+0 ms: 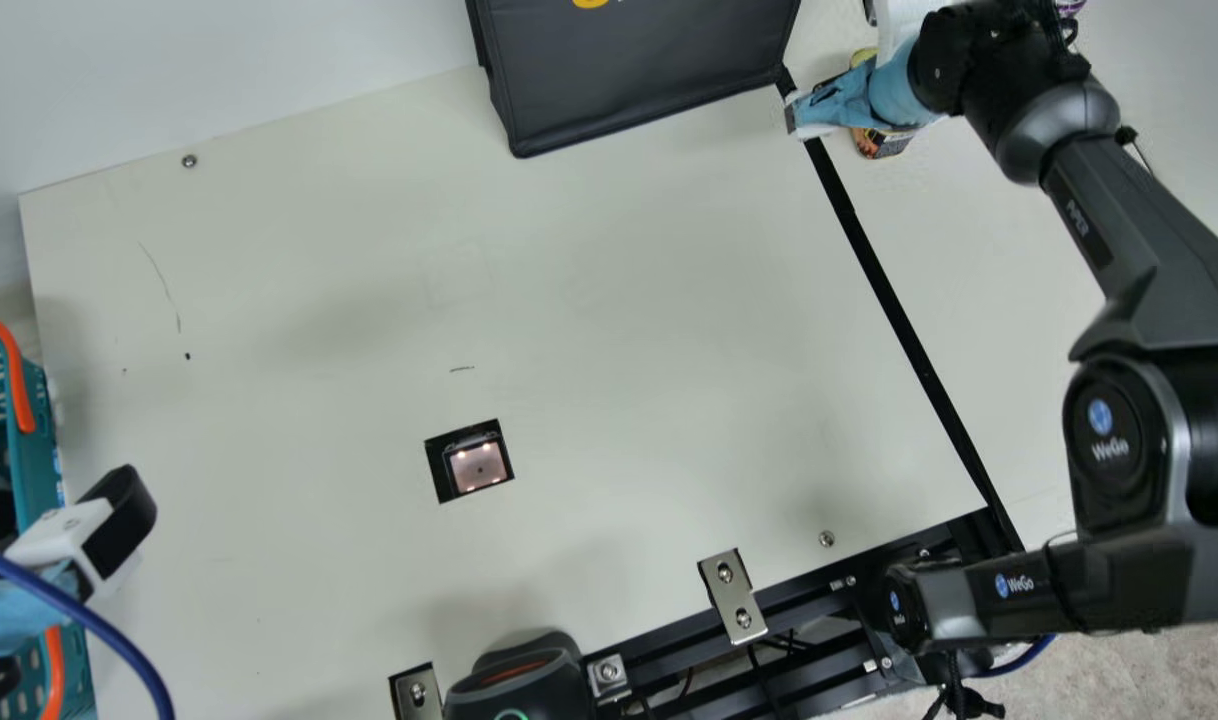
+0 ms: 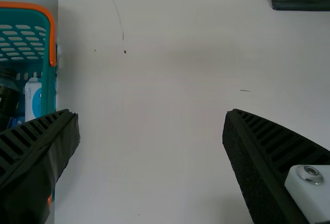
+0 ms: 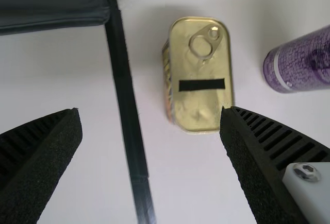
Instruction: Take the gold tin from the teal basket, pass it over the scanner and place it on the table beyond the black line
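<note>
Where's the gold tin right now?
Right wrist view: the gold tin sits on the table between the black line and the purple container, on the line's right side in the main view.

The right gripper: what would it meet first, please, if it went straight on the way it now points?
Probably the table, around the black line seen between the right gripper's open fingers; depth is unclear, so one finger might catch the gold tin's edge first.

There's a black bag (image 1: 641, 75) (purple cylinder (image 3: 301, 62) too).
</note>
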`<action>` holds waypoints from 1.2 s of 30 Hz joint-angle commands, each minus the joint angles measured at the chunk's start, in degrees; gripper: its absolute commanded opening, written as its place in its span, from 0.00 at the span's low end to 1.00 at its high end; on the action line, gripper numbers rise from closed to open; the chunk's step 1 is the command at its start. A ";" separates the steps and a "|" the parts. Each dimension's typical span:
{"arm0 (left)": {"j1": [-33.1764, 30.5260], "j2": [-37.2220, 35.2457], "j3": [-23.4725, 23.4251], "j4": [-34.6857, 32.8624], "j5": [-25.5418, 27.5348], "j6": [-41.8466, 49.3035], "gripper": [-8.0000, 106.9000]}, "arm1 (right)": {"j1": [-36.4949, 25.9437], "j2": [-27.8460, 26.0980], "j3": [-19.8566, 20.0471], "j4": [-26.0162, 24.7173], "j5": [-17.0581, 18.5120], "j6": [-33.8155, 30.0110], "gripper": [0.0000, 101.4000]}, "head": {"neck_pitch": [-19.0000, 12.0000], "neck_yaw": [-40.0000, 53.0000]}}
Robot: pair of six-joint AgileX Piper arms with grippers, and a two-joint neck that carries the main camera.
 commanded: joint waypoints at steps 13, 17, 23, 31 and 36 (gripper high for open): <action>0.00 0.00 0.00 0.00 0.00 0.00 0.85 | 9.03 -15.34 9.14 -4.17 4.92 11.65 0.94 | -1.66 -0.13; 0.00 0.00 0.00 0.00 0.00 0.00 0.85 | 12.34 -19.69 10.73 -5.57 6.79 15.49 0.94 | -1.66 -0.13; 0.00 0.00 0.00 0.00 0.00 0.00 0.85 | 15.62 -23.39 12.34 -6.82 9.04 18.70 0.94 | -1.66 -0.13; 2.66 -6.86 -5.50 7.01 2.25 -1.25 0.85 | 16.22 -32.36 9.98 -2.91 15.63 15.00 0.94 | -1.66 9.22; 3.25 -8.40 -6.67 8.55 2.60 -1.52 0.85 | 15.59 -37.37 8.04 0.16 19.25 11.09 0.94 | -1.66 15.90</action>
